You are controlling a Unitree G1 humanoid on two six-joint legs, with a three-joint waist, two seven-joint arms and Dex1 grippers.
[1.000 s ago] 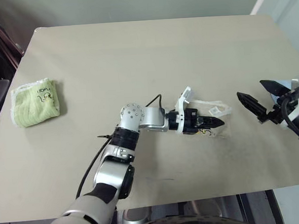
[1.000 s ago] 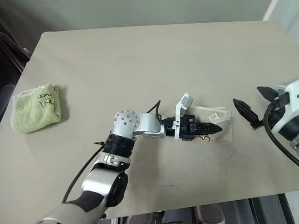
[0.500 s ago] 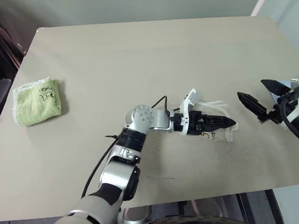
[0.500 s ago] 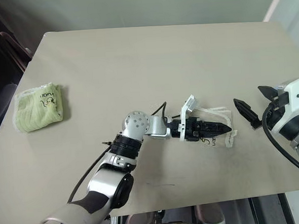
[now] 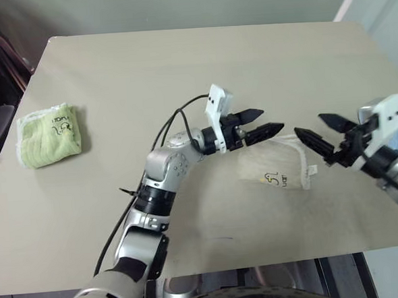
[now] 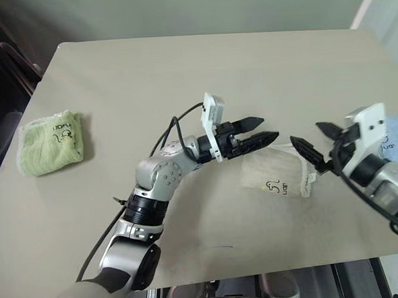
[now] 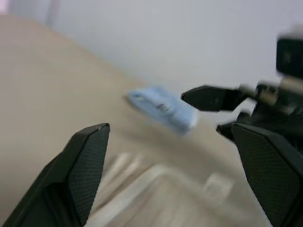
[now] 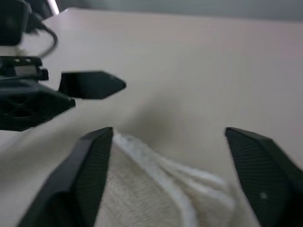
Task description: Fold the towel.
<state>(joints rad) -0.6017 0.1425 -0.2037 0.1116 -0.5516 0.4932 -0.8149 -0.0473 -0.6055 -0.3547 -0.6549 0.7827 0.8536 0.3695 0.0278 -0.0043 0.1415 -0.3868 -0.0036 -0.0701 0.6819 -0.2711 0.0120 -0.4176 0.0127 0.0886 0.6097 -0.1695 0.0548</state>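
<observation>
While no container stands on the table (image 5: 180, 69), three cloths lie on it. The towel (image 5: 274, 164), beige with white edging, sits folded into a compact bundle at the table's right-centre, flat on the surface and held by nothing. A small dark logo is printed on its near face; the characters are too small to read. White cord edging and a small tab show at its right end.

Left gripper (image 5: 259, 121) hangs above the table just to the left of the towel's far edge, fingers apart and empty, pointing toward the right gripper. Right gripper (image 5: 323, 140) hovers at the towel's right end, fingers likewise spread, empty, tips facing the left gripper. In the right wrist view the towel's white-edged corner lies between and below the spread fingers (image 8: 90, 165); whether they touch the cloth cannot be told.

A green towel (image 5: 47, 135) lies folded near the table's left edge, well apart from both grippers. It bears dark printed lettering and a small figure, not legible.

A blue towel (image 7: 163, 108) lies at the right edge, beyond the right gripper. Its marking is blurred.
</observation>
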